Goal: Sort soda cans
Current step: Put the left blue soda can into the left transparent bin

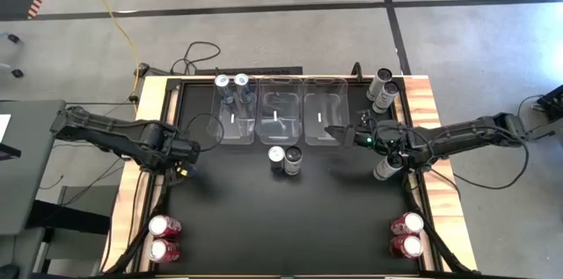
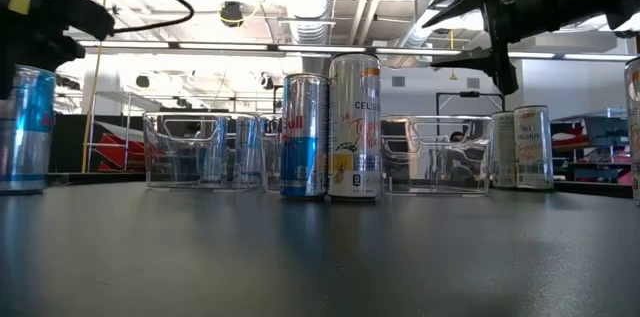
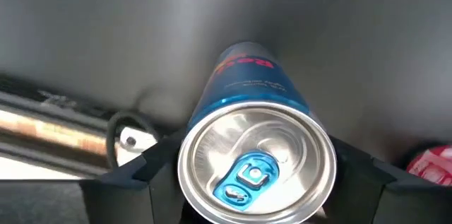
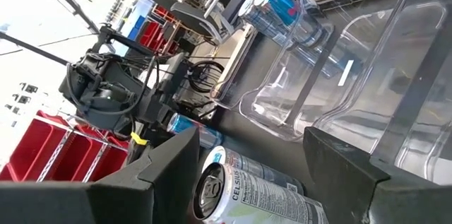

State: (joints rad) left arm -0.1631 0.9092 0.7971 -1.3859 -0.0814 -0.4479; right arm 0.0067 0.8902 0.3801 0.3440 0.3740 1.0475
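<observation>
Left wrist view shows a blue-silver can standing upright between the left gripper fingers, one finger at each side of its rim; the blue pull tab faces the camera, red lettering on the blue body is too foreshortened to read, and whether the pads press the wall cannot be told. High view places this gripper at the left edge of the black table, where the can itself is hidden under the arm; low view shows that can at the far left below the dark gripper. At table centre stand a blue-silver Red Bull can and a pale can lettered "CELSIUS", touching or nearly so; from above their tops and part of their sides appear. Right wrist view shows the "CELSIUS" can beyond and between the right gripper fingers, which stand wide apart and hold nothing. High view places that gripper at the rightmost of three clear bins; two blue-silver cans stand in the leftmost bin. Two grey cans stand at the far right corner, another grey can stands near the right arm, and red can pairs occupy the near left and near right corners.
</observation>
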